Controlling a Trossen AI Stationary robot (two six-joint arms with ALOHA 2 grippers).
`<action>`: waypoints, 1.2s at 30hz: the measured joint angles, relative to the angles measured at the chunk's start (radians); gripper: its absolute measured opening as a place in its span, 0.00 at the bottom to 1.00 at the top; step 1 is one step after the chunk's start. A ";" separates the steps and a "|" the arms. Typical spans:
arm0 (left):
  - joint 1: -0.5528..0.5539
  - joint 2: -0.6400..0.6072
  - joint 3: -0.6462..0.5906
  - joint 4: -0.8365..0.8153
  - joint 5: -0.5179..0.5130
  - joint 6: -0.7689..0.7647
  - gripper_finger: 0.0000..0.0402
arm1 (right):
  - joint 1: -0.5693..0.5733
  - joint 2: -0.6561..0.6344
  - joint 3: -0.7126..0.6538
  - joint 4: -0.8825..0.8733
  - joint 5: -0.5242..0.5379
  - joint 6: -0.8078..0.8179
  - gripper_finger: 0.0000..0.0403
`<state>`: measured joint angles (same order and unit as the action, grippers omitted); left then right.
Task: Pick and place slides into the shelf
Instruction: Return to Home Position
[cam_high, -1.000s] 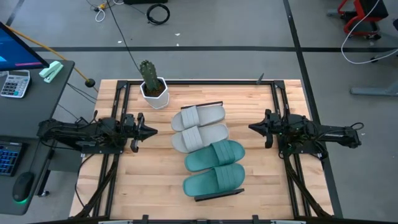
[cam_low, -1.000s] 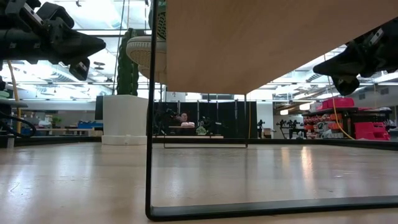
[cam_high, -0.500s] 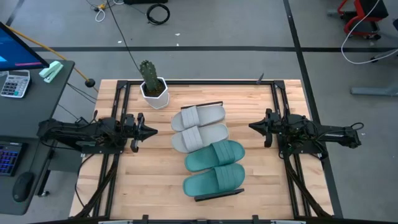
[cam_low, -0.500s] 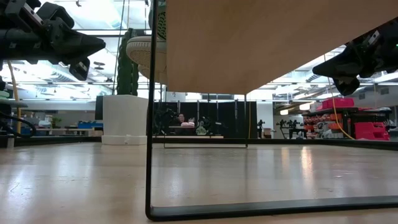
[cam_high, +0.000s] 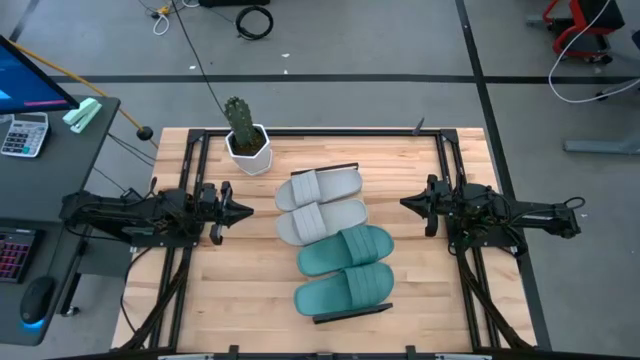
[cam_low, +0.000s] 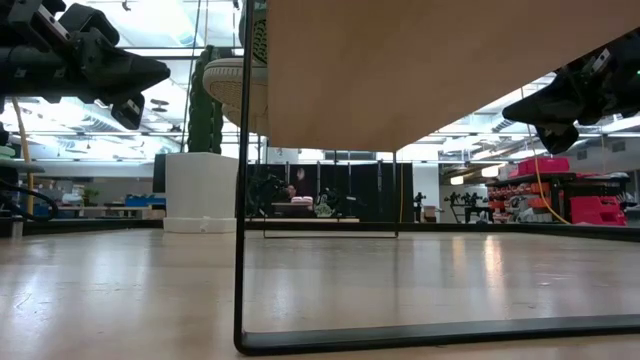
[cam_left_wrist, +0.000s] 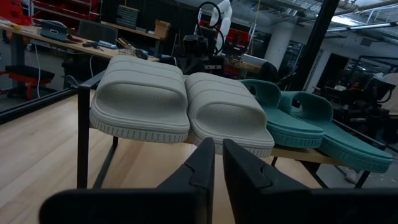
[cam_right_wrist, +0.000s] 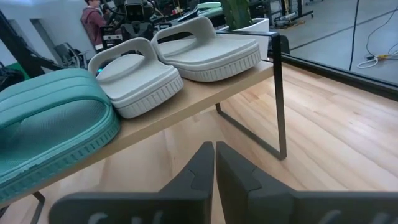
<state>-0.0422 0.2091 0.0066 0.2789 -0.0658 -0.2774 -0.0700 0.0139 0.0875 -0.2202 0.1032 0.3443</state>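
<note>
Teal and light grey rubber fills the shelf (cam_low: 420, 70), which runs from far to near across the middle of the worktop (cam_high: 250, 290). Two light grey slides (cam_high: 322, 220) occupy the end nearer the worktop's far edge; two teal slides (cam_high: 347, 248) occupy the end nearer its near edge. All four lie side by side on the board, each touching its neighbour.

Step in hand, as judged: return both arms to the home position, placement being complete.

Procedure:
1. Keep each gripper level and draw it straight back toward its own edge of the worktop.
2. Do not sweep sideways; the thin black frame legs and the overhanging soles are the nearest things to catch.
3. Keep the left arm away from the cactus pot (cam_high: 247, 145) near the far left corner.
4. Expect little travel; both arms already look folded and mirrored.

Pose:
- Left gripper (cam_high: 245, 210): by the left edge, forearm low and level, pointing at the grey slides, apart from the shelf. Fingers pressed together, only a sliver between them, gripping nothing.
- Right gripper (cam_high: 408, 205): by the right edge, mirrored, pointing at the shelf, apart from it. Fingers pressed together, gripping nothing
</note>
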 joint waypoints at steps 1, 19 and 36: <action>0.000 0.000 0.000 0.000 0.000 0.000 0.10 | 0.000 0.000 0.000 0.000 0.000 0.000 0.06; 0.000 0.000 0.000 0.000 0.000 0.000 0.08 | 0.000 0.000 0.000 0.000 0.000 0.001 0.06; 0.000 0.000 0.000 0.000 0.000 0.000 0.06 | 0.000 0.000 0.000 0.000 0.000 0.001 0.06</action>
<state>-0.0425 0.2091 0.0067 0.2789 -0.0658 -0.2773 -0.0700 0.0139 0.0875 -0.2203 0.1032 0.3451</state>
